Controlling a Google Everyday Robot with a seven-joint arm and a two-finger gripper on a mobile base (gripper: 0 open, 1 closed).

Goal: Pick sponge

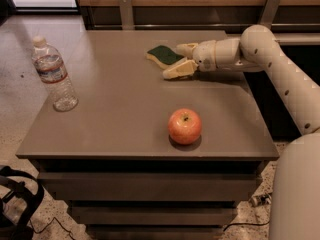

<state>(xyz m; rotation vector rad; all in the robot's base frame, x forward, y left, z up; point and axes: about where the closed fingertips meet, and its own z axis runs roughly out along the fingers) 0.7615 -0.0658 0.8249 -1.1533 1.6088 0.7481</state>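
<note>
The sponge (163, 54) lies flat on the far part of the grey table (125, 114), dark green top over pale yellow foam. My gripper (181, 59) reaches in from the right on a cream arm (280, 74) and is open. One finger is behind the sponge's right end and the other is in front of it, low over the table. The sponge's right end sits between the fingers. It rests on the table.
A red apple (184, 126) sits near the table's front right. A clear plastic water bottle (54, 75) stands at the left edge. A wooden wall with metal brackets (126, 10) runs behind the table. Black cables (20, 204) lie on the floor at bottom left.
</note>
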